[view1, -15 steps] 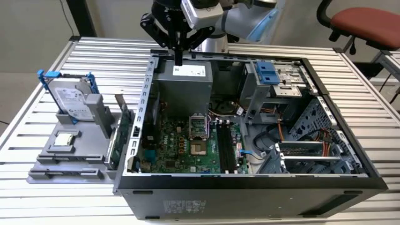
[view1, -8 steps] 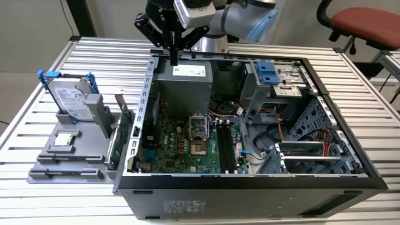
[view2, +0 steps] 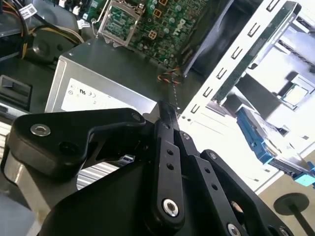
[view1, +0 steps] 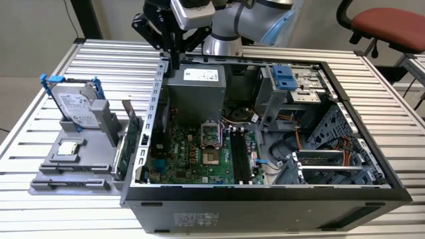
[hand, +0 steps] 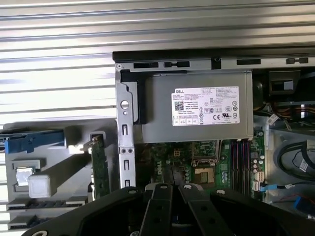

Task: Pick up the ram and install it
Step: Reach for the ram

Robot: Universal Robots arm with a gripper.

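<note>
1. Starting nearest in the exterior view, you've got the open computer case [view1: 265,199] lying on its side on the slatted worktop [view1: 40,214]. The side is off, so the inside can be reached from above.
2. Motherboard [view1: 192,159] sits flat on the case floor. The long black memory slots [view1: 238,157] look empty, so you can log the install as not done.
3. Grey rack [view1: 66,174] is just beside the case on the exterior view's left. The ram [view1: 120,152] stands on edge in it, likely so its top edge is free to pinch. It is not yet picked up.
4. Hard drive [view1: 74,107] with blue brackets stands upright further back in the same rack.
5. Power supply [view1: 196,94] fills the far corner of the case.
6. Gripper [view1: 173,62] hangs farthest back, over the case's rear edge by the power supply and well apart from the ram. Its jaws look drawn together and narrow in the second wrist view [view2: 166,110], with nothing between them.
</note>
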